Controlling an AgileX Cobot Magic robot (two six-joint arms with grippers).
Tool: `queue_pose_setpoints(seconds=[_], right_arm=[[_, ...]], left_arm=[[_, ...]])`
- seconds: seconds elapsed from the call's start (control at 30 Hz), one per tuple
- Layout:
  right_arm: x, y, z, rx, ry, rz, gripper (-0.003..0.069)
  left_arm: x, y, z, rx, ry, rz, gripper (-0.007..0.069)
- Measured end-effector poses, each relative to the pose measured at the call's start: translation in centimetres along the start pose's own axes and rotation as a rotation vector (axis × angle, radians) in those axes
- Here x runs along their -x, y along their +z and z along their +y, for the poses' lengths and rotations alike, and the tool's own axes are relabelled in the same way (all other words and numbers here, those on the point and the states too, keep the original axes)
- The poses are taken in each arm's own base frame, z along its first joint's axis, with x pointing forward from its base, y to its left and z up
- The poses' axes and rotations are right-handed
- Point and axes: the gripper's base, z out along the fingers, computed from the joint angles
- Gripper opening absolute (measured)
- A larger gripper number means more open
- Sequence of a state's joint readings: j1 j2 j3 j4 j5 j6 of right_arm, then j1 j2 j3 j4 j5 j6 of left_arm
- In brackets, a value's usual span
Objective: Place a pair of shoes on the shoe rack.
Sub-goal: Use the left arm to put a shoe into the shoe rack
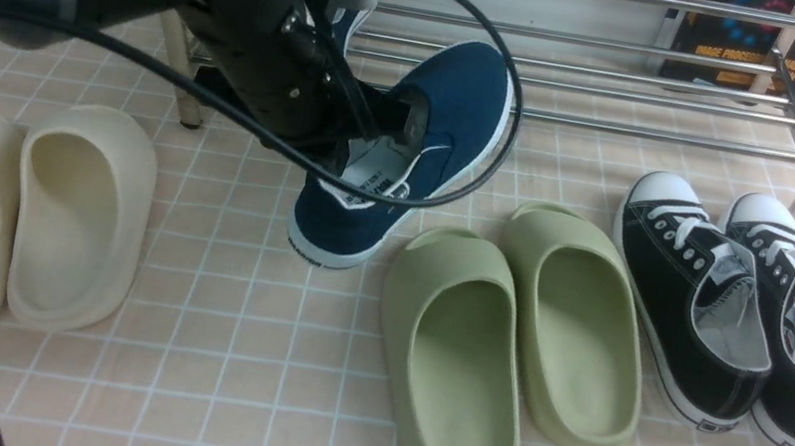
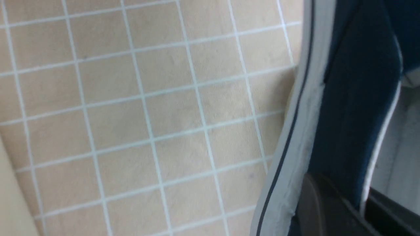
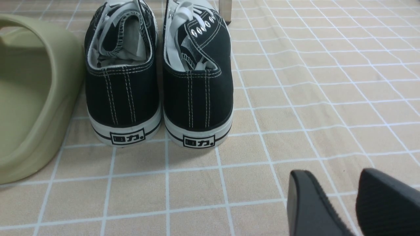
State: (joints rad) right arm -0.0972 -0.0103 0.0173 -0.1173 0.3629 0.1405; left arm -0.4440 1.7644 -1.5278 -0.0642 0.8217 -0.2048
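**A:** Navy shoe, front view: left pincer pinches its side wall. Heel up above the tiled floor, toe tilted toward the shoe rack at twelve o'clock.
**B:** I'd keep the heel clear. Green slides crowd four o'clock.
**A:** Left wrist view: canvas wall gripped.
**B:** Right wrist view?
**A:** Right pincer spread, holding nothing; black sneakers at eleven o'clock.
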Motion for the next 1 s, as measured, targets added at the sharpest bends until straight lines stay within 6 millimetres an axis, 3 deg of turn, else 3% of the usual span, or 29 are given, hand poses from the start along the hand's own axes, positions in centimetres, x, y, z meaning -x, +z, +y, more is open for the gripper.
queue_pose_setpoints(seconds=[0.17,0.53,0.7,0.9,1.0], right_arm=[[0.0,0.0,0.0,0.0,0.0,0.0,0.024],[0.0,0.0,0.0,0.0,-0.001,0.0,0.024],[0.0,0.0,0.0,0.0,-0.001,0.0,0.024],[0.0,0.0,0.0,0.0,-0.001,0.0,0.024],[0.0,0.0,0.0,0.0,-0.001,0.0,0.024]], left_arm=[[1.3,2.3,1.3,-0.033,-0.04,0.018,0.0032],[6.8,6.2,2.1,-0.06,-0.105,-0.126,0.0033],[8.2,8.7,3.0,-0.039,-0.139,-0.161,0.0036],[9.9,10.6,3.4,-0.045,-0.174,-0.32,0.0057],[10.8,10.8,3.4,-0.066,-0.184,-0.436,0.0102]])
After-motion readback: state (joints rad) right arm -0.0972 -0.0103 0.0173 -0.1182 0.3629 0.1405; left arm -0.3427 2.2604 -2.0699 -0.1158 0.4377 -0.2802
